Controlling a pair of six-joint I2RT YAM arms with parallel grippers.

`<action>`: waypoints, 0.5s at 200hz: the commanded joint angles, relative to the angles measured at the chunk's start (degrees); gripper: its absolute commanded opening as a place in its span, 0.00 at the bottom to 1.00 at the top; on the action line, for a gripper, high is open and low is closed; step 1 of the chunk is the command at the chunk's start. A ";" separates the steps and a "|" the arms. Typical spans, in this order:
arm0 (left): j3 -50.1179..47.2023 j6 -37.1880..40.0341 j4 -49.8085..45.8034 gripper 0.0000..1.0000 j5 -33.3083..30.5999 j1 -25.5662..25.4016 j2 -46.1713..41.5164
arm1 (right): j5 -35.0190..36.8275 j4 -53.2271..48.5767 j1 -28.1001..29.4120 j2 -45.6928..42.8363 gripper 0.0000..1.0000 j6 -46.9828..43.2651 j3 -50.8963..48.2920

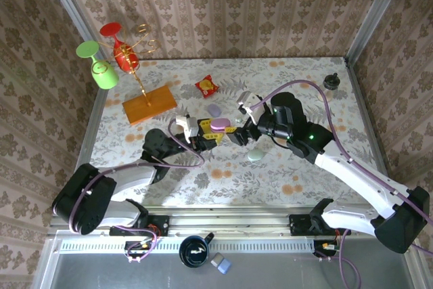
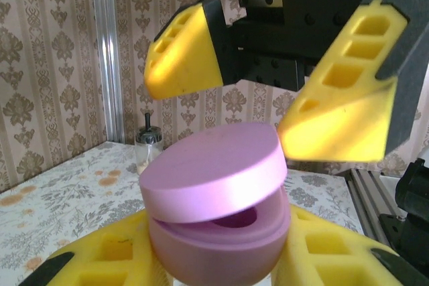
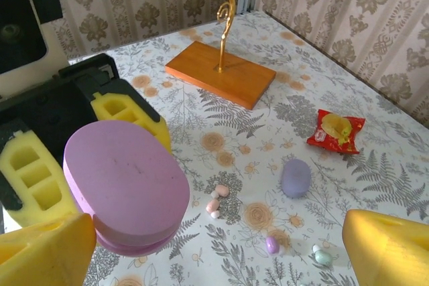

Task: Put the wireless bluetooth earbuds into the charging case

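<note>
Left gripper: clamped on the lower half of the charging case. I judge this steadies the base so the other arm can work on it.
Lid: raised a crack at the front, with a dark socket showing in the gap. Probably not open enough for a bud to go in.
Right gripper: fingers wide apart with nothing between them, poised over the lid, likely to raise it fully.
Earbuds: loose on the table, lower centre of the right wrist view, just beside the held case. None seen in the case.
Earbud look: tiny and glossy. A pale pink cluster, with a lilac bud and a whitish bud apart to the lower right.
Nearby: lilac pebble case and snack packet, middle right.
</note>
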 commanded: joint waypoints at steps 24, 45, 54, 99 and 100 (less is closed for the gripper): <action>0.31 1.48 1.48 0.33 2.55 -0.07 0.02 | 3.88 2.74 -2.00 2.21 0.94 4.58 3.00; 0.13 1.99 1.45 0.33 2.22 -0.14 0.28 | 4.18 3.58 -2.95 3.38 0.91 7.40 3.64; 0.02 2.40 1.51 0.32 1.83 -0.08 0.51 | 3.88 4.14 -3.54 3.83 0.90 8.79 3.75; -0.70 4.89 1.53 0.33 -1.37 0.44 1.03 | -3.04 6.34 -5.41 2.20 0.92 8.81 2.10; -0.70 4.94 1.49 0.33 -1.50 0.46 1.05 | -3.16 6.48 -5.47 2.13 0.92 8.81 1.92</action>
